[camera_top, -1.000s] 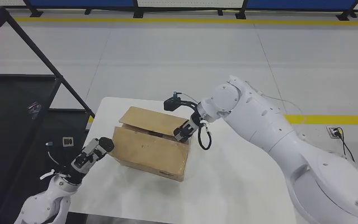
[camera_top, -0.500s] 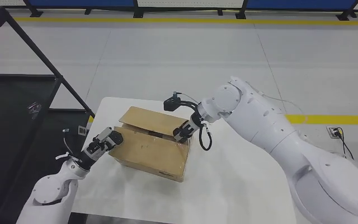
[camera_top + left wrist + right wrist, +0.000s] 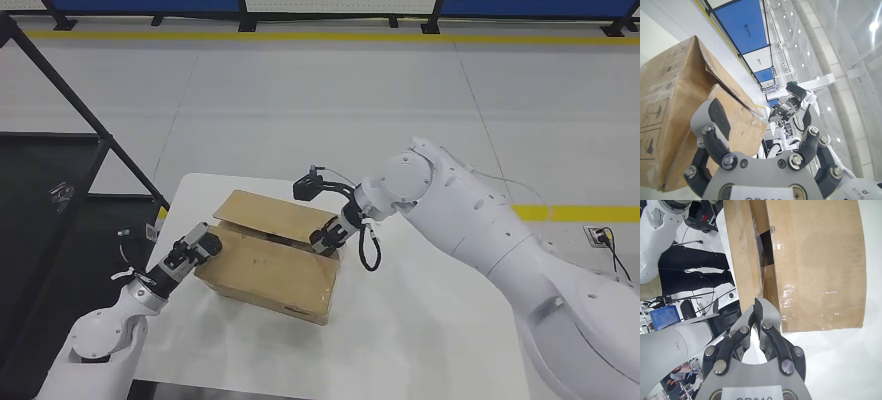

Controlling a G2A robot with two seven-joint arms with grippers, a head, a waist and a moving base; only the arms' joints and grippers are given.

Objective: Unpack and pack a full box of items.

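The fingers [image 3: 719, 117] of the left gripper [image 3: 762, 119] are held wide apart, and nothing is gripped between them. 1 ribbed pad is seen just in front of the near top flap of the box [image 3: 677, 85]; whether it is touched cannot be told. In the top view this gripper is placed at the upper edge of the box's left end.

The fingers [image 3: 759, 313] of the right gripper [image 3: 757, 306] are pressed together, pad against pad, and their tips are brought right up to the seam where 2 cardboard panels meet. A dark gap is left open along that seam, and a loose strand of clear tape [image 3: 763, 273] is hung across it. Whether anything thin is pinched between the pads cannot be told. In the top view this gripper is set at the top edge of the box's right end, just under the far flap [image 3: 275, 210], which is lifted slightly above the near one.

The box is stood on the white table [image 3: 430, 330] — left of the middle, and skewed to the table's edges. The 2 grippers are kept at opposite ends of it. Glossy tape is stretched over the cardboard, and handling symbols are printed on 1 side wall.
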